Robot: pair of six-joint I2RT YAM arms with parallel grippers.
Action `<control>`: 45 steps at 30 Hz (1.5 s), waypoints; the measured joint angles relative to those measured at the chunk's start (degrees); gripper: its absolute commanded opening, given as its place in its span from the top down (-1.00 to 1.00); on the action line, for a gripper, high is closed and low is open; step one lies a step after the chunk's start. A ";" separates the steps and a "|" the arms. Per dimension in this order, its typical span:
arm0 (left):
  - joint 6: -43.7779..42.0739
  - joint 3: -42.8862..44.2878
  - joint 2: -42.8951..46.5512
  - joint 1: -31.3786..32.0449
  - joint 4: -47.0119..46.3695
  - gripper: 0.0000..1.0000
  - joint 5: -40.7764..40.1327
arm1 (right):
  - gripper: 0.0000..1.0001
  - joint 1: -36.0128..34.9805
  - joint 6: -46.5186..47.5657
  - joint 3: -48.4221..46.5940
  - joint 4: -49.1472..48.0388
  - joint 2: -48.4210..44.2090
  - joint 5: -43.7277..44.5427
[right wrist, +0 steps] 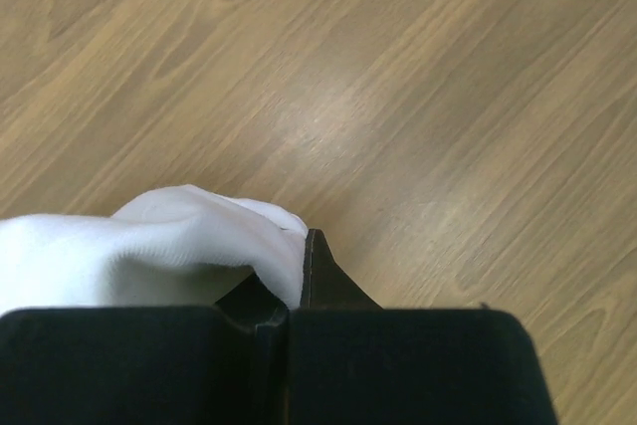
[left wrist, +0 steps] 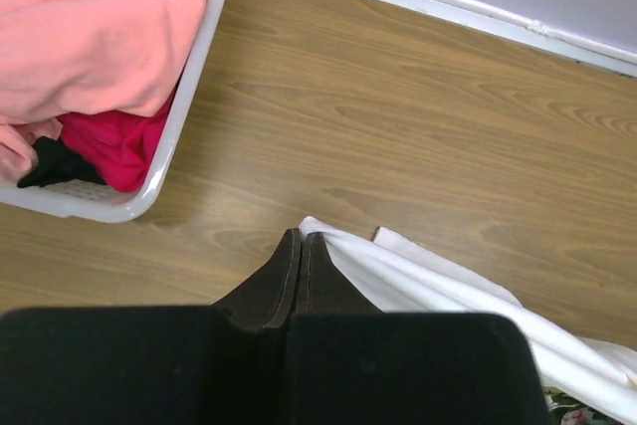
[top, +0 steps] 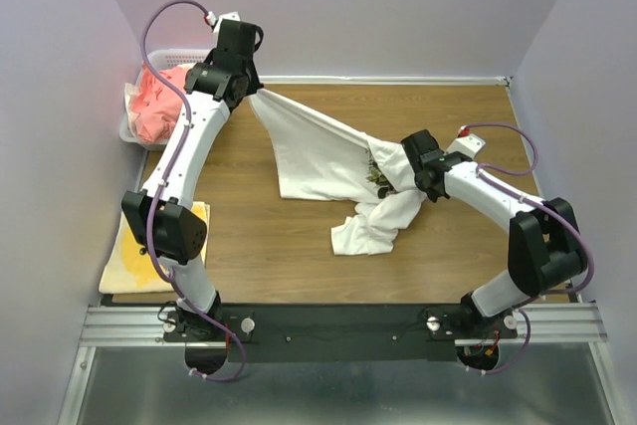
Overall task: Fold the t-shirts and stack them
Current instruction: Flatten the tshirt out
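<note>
A basket [left wrist: 187, 97] sits at the far left corner of the table [top: 299, 266], a heap of t-shirts [top: 159, 102] in it. Just right of it the left pincer [top: 251, 90] grips 1 spread t-shirt [top: 318, 151], which runs across the middle to the right pincer [top: 410, 186]. A folded cloth [top: 134, 258] lies near-left.

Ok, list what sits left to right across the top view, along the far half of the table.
White basket holding salmon-pink t-shirts → left tool, shut on a shirt corner → white t-shirt stretched across → right tool, shut on its other end.
</note>
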State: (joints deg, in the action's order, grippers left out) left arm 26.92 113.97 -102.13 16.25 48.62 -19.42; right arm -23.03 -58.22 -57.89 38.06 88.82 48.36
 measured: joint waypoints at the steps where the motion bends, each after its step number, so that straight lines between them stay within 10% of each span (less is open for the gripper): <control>1: 0.20 0.76 0.04 -0.13 0.39 1.00 -0.28 | 0.98 -0.02 0.07 -0.02 -0.35 -0.15 -0.83; 5: 1.14 0.90 0.00 -0.55 1.33 1.00 -1.25 | 0.92 -0.02 0.11 0.00 -0.57 -0.44 -2.40; 12: 1.64 -0.66 0.11 -2.05 1.46 1.00 -4.11 | -0.26 0.37 0.20 0.31 2.40 -1.38 -3.63; 23: 0.11 0.98 -0.02 -4.61 -0.20 1.00 -7.19 | -0.32 0.59 7.65 -10.32 6.62 -3.56 -0.46; 31: -1.81 1.86 -3.10 -4.66 -1.18 1.00 -4.48 | -0.71 0.42 15.82 -15.74 4.59 -2.56 -1.92; 45: -2.12 -1.09 -8.61 -4.61 -3.98 1.00 3.78 | -0.40 0.15 25.24 -15.10 -13.97 -0.33 -29.00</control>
State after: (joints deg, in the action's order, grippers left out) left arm 24.80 112.88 -110.74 11.64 44.64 -15.64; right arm -22.87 -32.97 -72.99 24.10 88.49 19.35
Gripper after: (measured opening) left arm 0.012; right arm 0.777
